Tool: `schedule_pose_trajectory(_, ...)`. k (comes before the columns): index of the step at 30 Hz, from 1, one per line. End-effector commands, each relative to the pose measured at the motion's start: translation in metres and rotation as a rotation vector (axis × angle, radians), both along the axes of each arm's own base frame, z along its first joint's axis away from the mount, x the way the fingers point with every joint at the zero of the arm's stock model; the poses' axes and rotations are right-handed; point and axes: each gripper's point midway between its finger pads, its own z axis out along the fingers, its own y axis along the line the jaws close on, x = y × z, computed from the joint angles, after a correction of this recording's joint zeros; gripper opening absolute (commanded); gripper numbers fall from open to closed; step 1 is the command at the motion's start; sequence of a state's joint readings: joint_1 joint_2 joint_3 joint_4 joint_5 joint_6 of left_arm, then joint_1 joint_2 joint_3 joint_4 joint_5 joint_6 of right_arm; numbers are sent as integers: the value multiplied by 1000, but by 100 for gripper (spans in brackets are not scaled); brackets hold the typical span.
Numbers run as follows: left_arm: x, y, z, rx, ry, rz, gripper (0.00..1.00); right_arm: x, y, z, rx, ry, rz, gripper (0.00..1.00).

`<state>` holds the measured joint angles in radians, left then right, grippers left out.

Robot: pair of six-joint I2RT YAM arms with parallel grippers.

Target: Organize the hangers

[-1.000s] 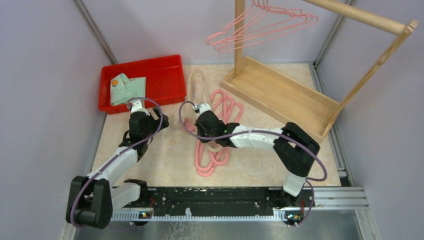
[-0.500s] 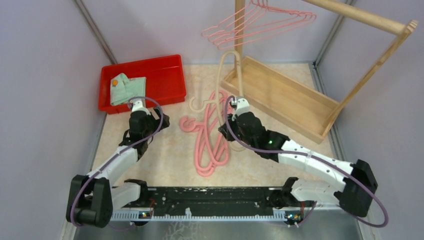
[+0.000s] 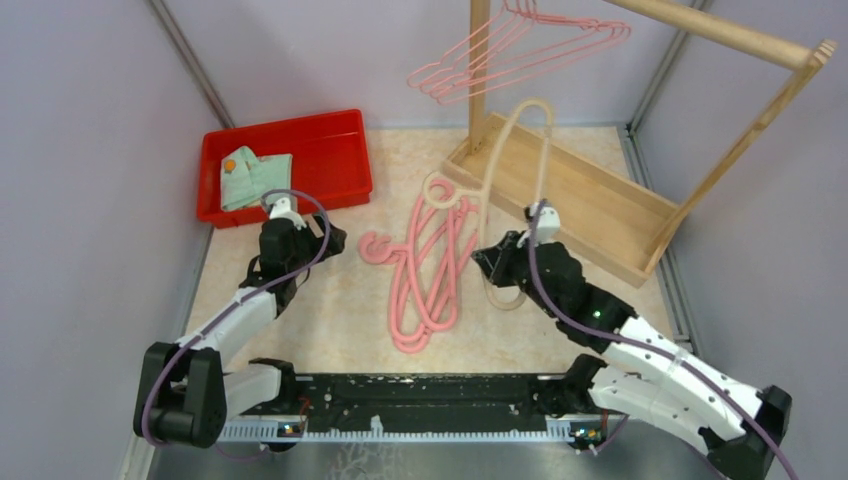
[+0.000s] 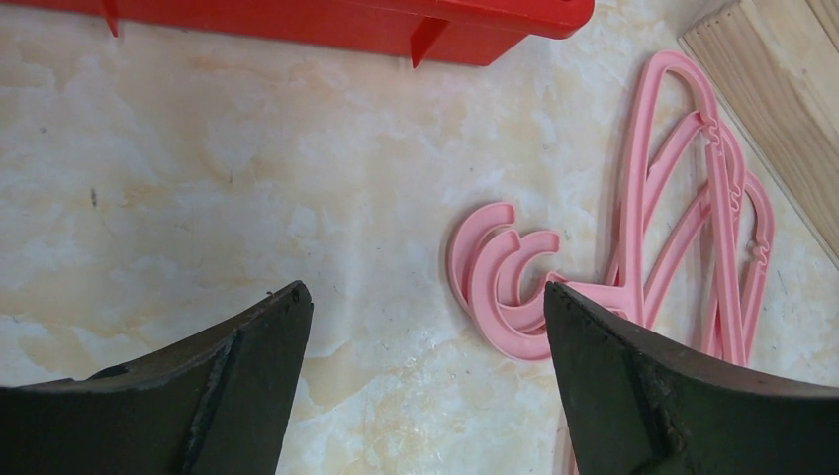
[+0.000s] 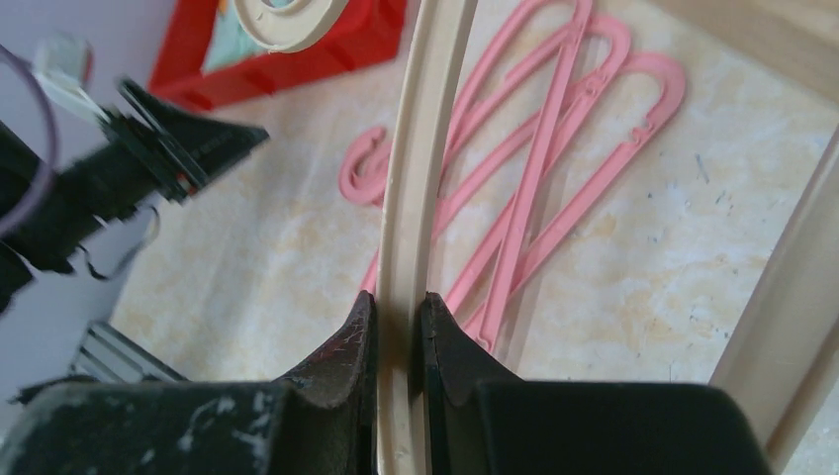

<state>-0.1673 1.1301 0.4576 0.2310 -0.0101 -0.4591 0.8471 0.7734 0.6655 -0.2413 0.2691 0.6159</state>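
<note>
My right gripper [image 3: 497, 268] [image 5: 398, 307] is shut on a pale beige hanger [image 3: 505, 170] [image 5: 416, 168] and holds it lifted and tilted over the floor, its hook [image 3: 440, 190] pointing left. A pile of pink hangers [image 3: 430, 270] [image 4: 683, 228] [image 5: 554, 168] lies flat on the marble floor between the arms, hooks [image 4: 505, 287] to the left. Several pink hangers [image 3: 520, 50] hang on the wooden rack's rail [image 3: 720, 30]. My left gripper [image 3: 322, 240] [image 4: 420, 317] is open and empty, just left of the pile's hooks.
The wooden rack's base tray [image 3: 570, 190] stands at the back right, close to the lifted hanger. A red bin [image 3: 330, 160] with a folded green cloth [image 3: 250, 175] sits at the back left. Grey walls close in both sides.
My right gripper has carried the beige hanger up off the pile and to the right, toward the rack base. The left arm has hardly moved.
</note>
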Motion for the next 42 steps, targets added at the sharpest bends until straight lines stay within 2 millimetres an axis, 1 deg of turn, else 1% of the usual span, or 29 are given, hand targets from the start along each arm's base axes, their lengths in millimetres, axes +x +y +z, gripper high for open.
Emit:
schedule_pose_trajectory(1,10,-8,18,-21,-56,-37,91,8,-31,79,173,-164,-138,0)
schedule_pose_trajectory(5,11,-12,18,-35,-57,-49,91,7,-56,123,214,-259,-221,0)
schedule_pose_trajectory(8,11,-16,20,-53,-61,-61,90,10,-65,149,225,-313,-260,0)
schedule_pose_trajectory(12,11,-20,23,-60,-72,-74,90,19,-72,172,199,-354,-307,0)
schedule_pose_trajectory(17,9,-20,21,-51,-72,-82,90,34,-81,199,226,-399,-353,0)
schedule_pose_trajectory(21,9,-21,19,-49,-71,-86,90,46,-74,208,265,-396,-322,0)
schedule_pose_trajectory(26,10,-20,18,-39,-68,-88,90,61,-63,205,337,-357,-266,0)
schedule_pose_trajectory(30,9,-19,17,-28,-64,-86,90,68,-62,210,424,-356,-212,0)
schedule_pose_trajectory(33,9,-16,17,-13,-64,-78,90,70,-69,218,476,-380,-195,0)
schedule_pose_trajectory(36,10,-15,17,-7,-63,-76,90,73,-81,226,535,-402,-189,0)
schedule_pose_trajectory(39,10,-16,17,-9,-63,-79,90,82,-90,229,599,-395,-162,0)
schedule_pose_trajectory(42,9,-14,17,-4,-62,-72,90,89,-93,238,669,-413,-106,0)
